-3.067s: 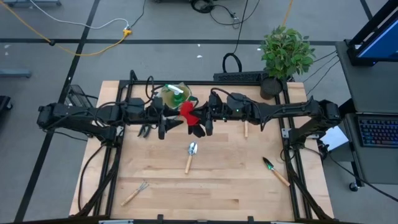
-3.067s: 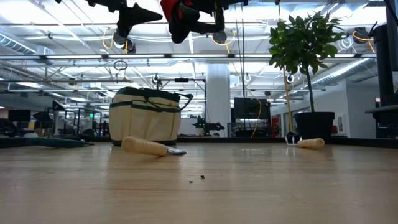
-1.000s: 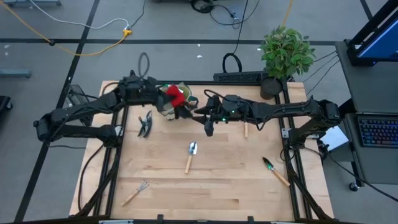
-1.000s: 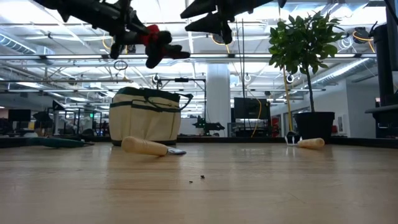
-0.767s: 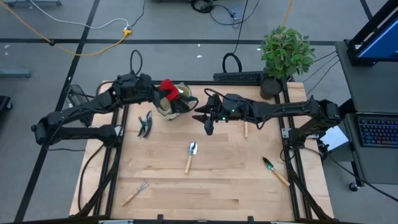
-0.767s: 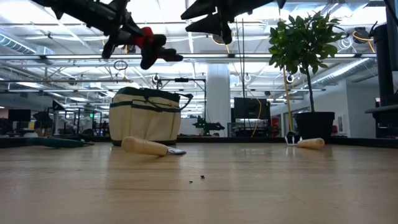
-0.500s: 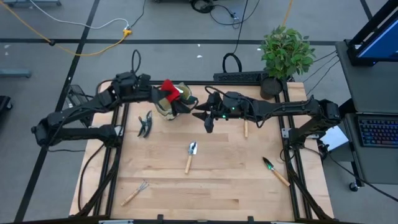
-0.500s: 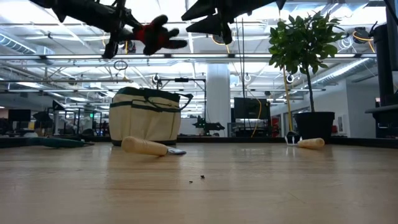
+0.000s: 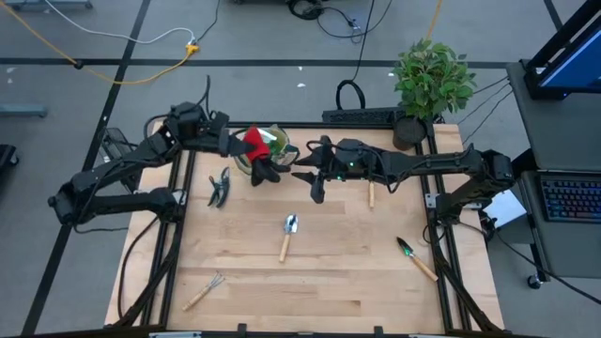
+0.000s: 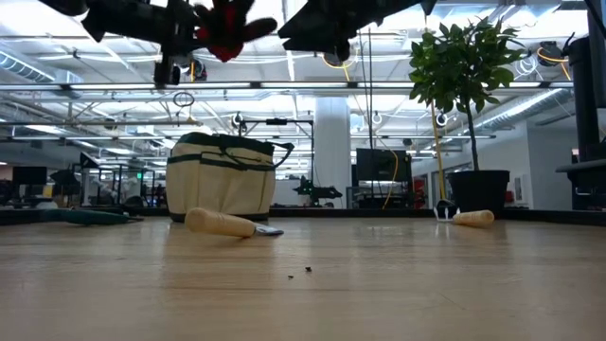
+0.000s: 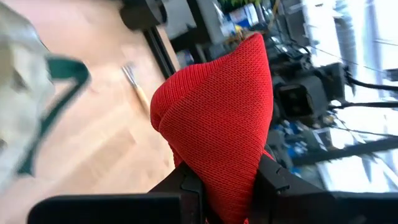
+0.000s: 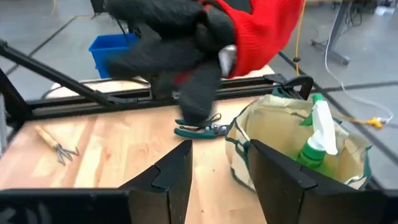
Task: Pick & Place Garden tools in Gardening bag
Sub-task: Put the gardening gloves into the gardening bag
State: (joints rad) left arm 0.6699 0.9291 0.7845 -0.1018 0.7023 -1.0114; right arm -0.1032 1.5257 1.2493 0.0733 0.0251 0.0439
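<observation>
While the gloves (image 9: 254, 150) hang over the bag (image 9: 278, 143), pinched in the left gripper (image 9: 246, 152) and not yet let go, this item counts as in hand, not placed. The left wrist view shows red knit bulging out between the two dark fingers (image 11: 186, 183), so the jaws are clamped on the fabric. In the low view the gloves (image 10: 223, 19) sit well above the bag (image 10: 222, 176), at the far left side of the table. One item looks done: the spray bottle (image 12: 316, 140) stands inside the bag. Left on the table: shears (image 9: 220, 187) just beside the bag, silver trowel (image 9: 288, 235) mid-table, green trowel (image 9: 414, 256) near the right edge, rake (image 9: 204, 290) at the near left, and one wooden handle (image 9: 371, 195) partly under the right arm, tool type unclear. Right gripper (image 9: 315, 178) hovers beside the bag, fingers spread, empty. Judgement: one of seven in, second about to drop, five to go.
</observation>
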